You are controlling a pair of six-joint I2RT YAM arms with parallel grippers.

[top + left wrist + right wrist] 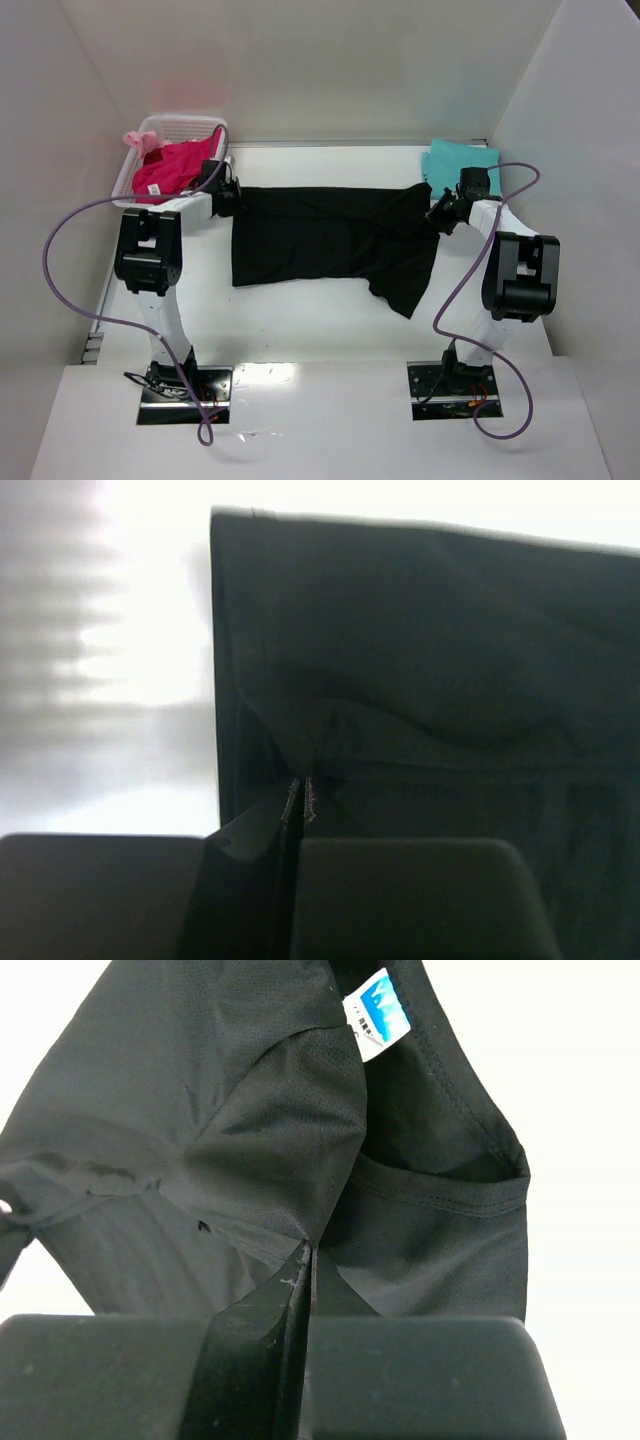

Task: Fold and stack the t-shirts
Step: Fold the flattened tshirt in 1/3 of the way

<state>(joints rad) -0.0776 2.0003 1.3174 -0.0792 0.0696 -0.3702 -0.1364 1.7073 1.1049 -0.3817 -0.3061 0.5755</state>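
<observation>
My left arm rises from its base at the near edge, folds at the elbow and reaches to the far left of the table (320, 330). Its wrist is turned inward, so my left gripper (228, 196) meets the left edge of the black t-shirt (320, 235). There my fingers are pressed together with a fold of dark cloth pinched between them, and the wrist view shows only a thin line where the tips meet. My right arm mirrors it. It stands up from its base, bent at the elbow, with the forearm leaning in and the wrist angled left, and my right gripper (437, 216) sits at the shirt's right end. Those jaws are also closed tight on the fabric near the neckline, just below a white and blue tag (378, 1012). The black shirt spans the far middle of the table between my two grips, and its right part trails toward the near side. I cannot tell whether it is lifted off the surface. The teal t-shirt (455, 160) lies at the far right corner, just behind my right wrist. The magenta-pink t-shirt (170, 168) sits in the white basket (185, 122) at the far left, just beside my left wrist.
</observation>
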